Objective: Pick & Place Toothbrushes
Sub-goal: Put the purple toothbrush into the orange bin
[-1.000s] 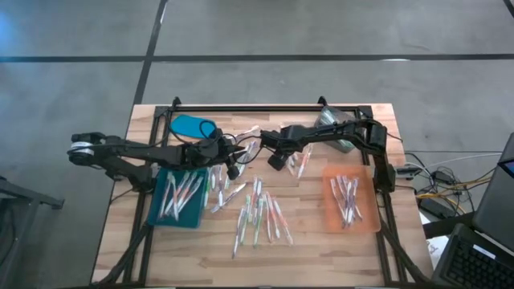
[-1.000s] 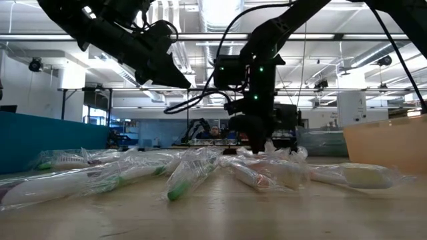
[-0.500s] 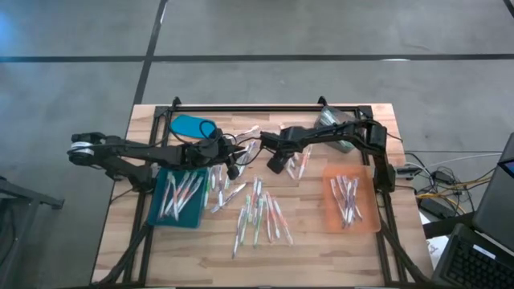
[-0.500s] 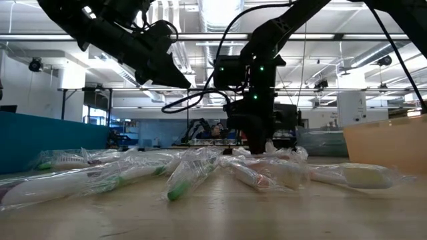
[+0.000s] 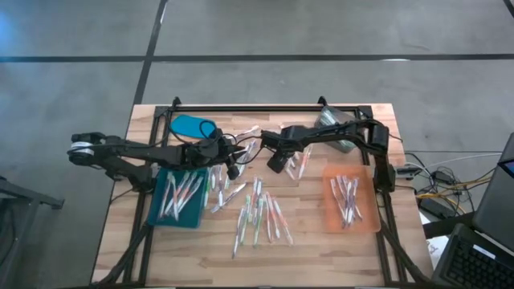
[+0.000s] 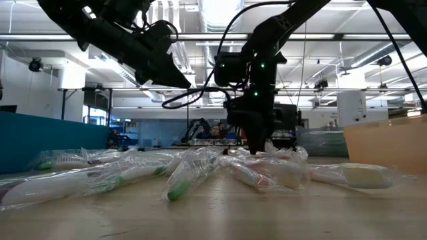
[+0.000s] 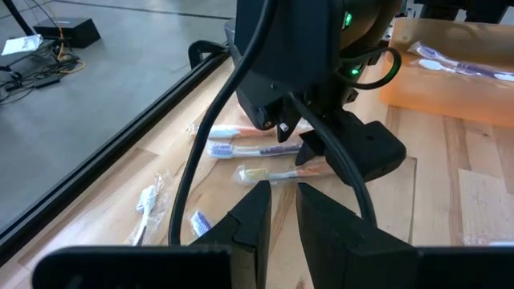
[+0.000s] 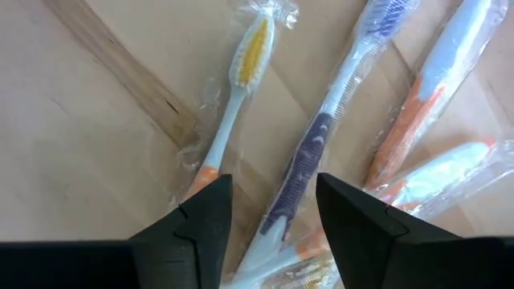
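Wrapped toothbrushes lie loose on the wooden table (image 5: 261, 213), more in the teal tray (image 5: 161, 215) and the orange tray (image 5: 369, 217). My right gripper (image 5: 277, 164) points down over a small group of them (image 5: 300, 163), open. In its wrist view a purple-handled toothbrush (image 8: 309, 152) runs between its fingers (image 8: 201, 217), flat on the wood, with a yellow-bristled one (image 8: 241, 80) and an orange one (image 8: 418, 120) on either side. My left gripper (image 5: 234, 169) hangs above the table beside the teal tray, its fingers (image 7: 253, 213) a narrow gap apart with nothing between them.
A blue object (image 5: 193, 126) lies at the far left of the table and a clear container at the far right. A black rail (image 5: 249, 107) runs along the far edge. Cables and a laptop (image 5: 482, 241) sit beyond the right edge.
My right gripper has tipped a little where it stands over the toothbrushes. The toothbrushes have not moved.
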Motion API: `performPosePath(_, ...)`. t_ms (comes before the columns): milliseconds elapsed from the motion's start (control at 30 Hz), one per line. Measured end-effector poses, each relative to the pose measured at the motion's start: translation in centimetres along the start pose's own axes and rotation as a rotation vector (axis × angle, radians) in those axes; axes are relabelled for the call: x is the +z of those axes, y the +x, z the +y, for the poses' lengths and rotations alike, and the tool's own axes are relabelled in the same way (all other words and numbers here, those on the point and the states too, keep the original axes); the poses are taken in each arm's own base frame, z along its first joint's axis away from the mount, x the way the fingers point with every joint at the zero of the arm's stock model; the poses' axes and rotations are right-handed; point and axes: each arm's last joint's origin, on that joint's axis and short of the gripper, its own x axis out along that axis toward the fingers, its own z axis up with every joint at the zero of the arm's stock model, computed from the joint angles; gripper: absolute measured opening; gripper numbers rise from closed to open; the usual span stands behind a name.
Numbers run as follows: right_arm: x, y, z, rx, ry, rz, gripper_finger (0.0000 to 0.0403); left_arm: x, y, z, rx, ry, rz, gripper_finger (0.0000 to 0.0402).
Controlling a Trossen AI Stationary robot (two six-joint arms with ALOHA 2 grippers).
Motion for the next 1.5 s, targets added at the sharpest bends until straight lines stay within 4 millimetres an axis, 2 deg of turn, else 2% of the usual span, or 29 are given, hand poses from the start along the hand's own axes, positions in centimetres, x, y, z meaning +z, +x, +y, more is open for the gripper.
performPosePath(167, -0.2, -0.2, -0.2, -0.007, -0.004, 0.013, 0.0171, 0.0, 0.0, 0.0, 0.000, 0.000, 0.000, 0.0067)
performPosePath(633, -1.8, 1.2, -0.5, -0.028, 0.005, 0.061, 0.0161, 0.0, 0.0, 0.0, 0.000, 0.000, 0.000, 0.0067)
performPosePath(800, -2.0, 1.3, -0.5, -0.026, 0.002, 0.072, 0.0121, 0.0, 0.0, 0.0, 0.000, 0.000, 0.000, 0.0067)
performPosePath(1067, -2.1, 1.3, -0.5, -0.021, -0.002, 0.075, 0.0028, 0.0, 0.0, 0.0, 0.000, 0.000, 0.000, 0.0067)
performPosePath(1233, -2.2, 0.5, -0.9, -0.015, -0.007, 0.069, 0.0022, 0.0, 0.0, 0.0, 0.000, 0.000, 0.000, 0.0067)
performPosePath(1500, -1.7, -2.5, -1.4, 0.041, 0.013, -0.025, 0.0020, 0.0, 0.0, 0.0, 0.000, 0.000, 0.000, 0.0067)
